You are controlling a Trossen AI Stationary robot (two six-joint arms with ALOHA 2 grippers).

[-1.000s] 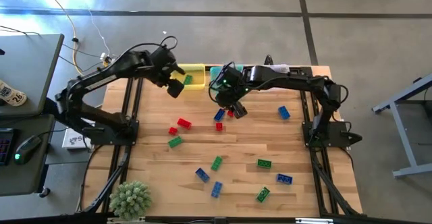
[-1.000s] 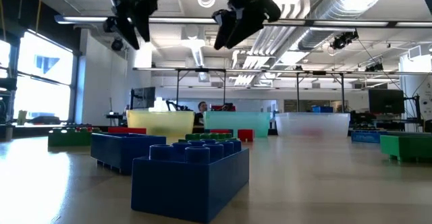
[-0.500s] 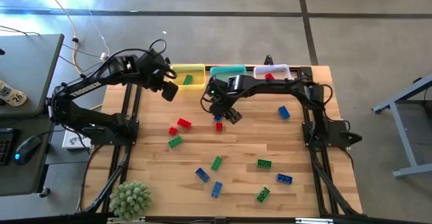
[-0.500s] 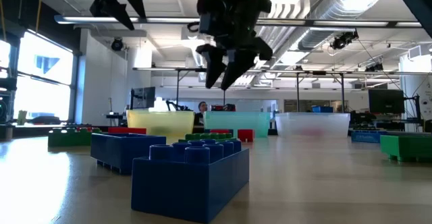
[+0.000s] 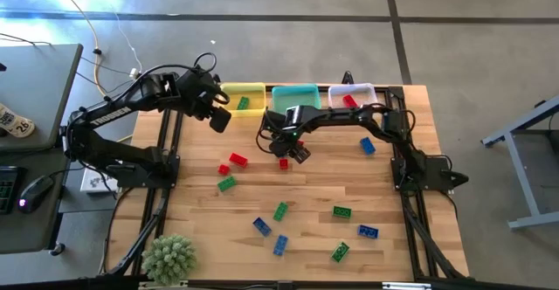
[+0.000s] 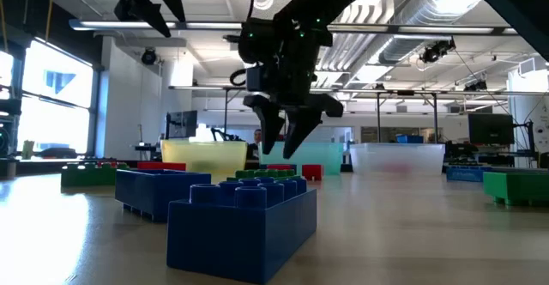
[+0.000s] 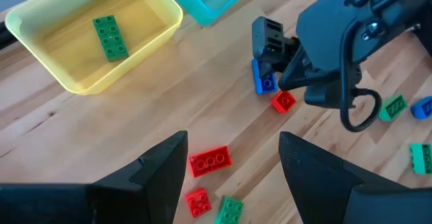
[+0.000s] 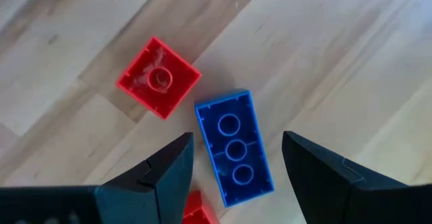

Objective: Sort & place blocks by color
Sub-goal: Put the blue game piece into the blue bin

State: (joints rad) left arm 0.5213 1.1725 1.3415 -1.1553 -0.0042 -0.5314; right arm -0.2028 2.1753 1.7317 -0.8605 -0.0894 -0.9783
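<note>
I had the right gripper point(image 8: 233, 166) spread, straddling a blue block point(image 8: 234, 146) mid-frame beside a red block point(image 8: 158, 77). Left gripper point(image 7: 233, 160) released, upper left by the yellow bin point(image 5: 253, 89).

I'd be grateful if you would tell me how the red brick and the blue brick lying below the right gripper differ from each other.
The red brick is small and square with one round hollow showing; the blue brick is long and rectangular with three. The blue brick lies between the open fingers of the right gripper, while the red brick lies off to one side. They lie close together, corners nearly meeting. Both rest flat on the wooden table, apparently hollow side up.
</note>
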